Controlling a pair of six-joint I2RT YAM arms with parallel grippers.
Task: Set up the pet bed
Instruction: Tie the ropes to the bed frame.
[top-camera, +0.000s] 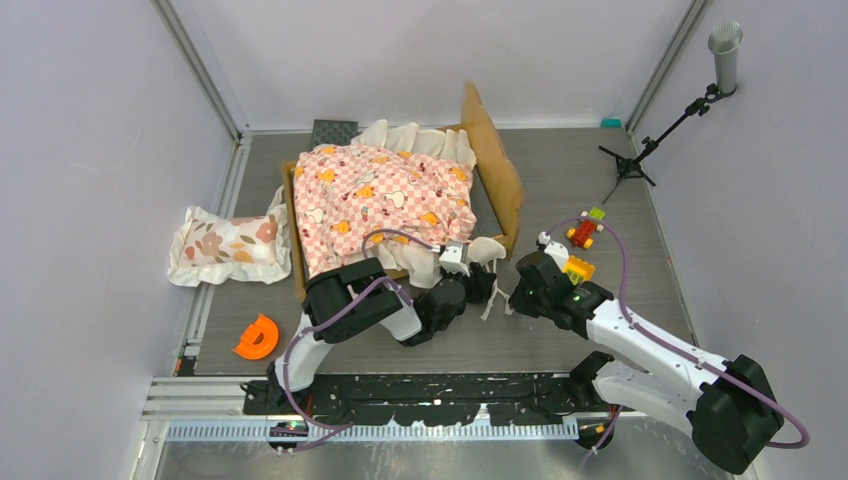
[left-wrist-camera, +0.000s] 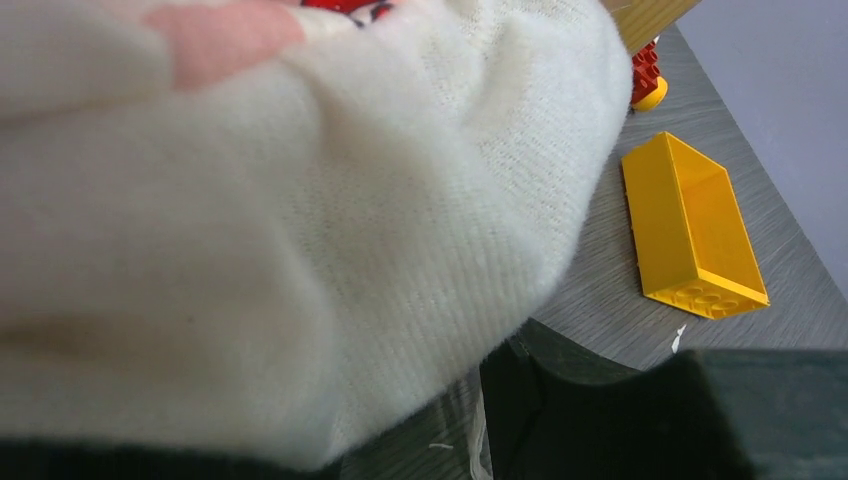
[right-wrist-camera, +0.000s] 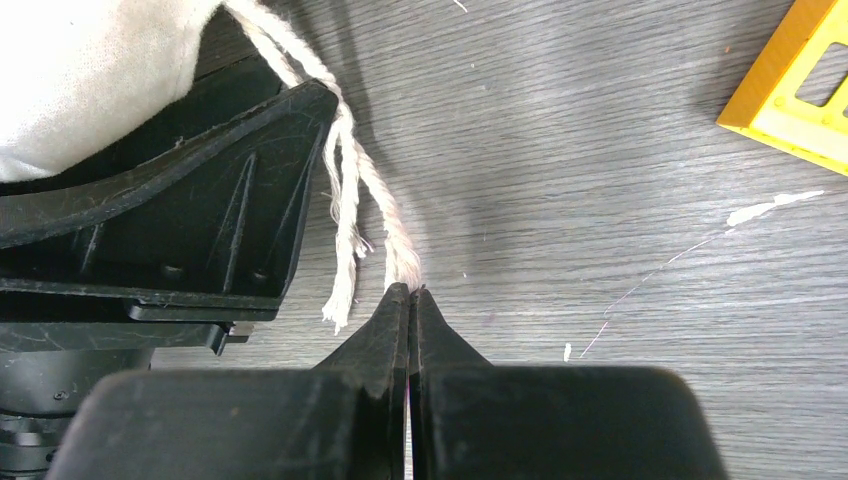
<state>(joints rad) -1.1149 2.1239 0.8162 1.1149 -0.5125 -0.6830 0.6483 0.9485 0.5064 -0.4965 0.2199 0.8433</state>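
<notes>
The pet bed (top-camera: 497, 165) lies long from left to right past the arms, its near right corner by the left gripper (top-camera: 480, 280), whose grip the white cloth (left-wrist-camera: 300, 250) hides, so I cannot tell; the right gripper (right-wrist-camera: 410, 297) beside it is closed tight.

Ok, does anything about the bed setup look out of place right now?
Yes. The floral pillow lies on the table left of the pet bed, not on it. The pink-checkered sheet sits rumpled and skewed, and a corner of the cream blanket spills over the bed's near right corner.
</notes>
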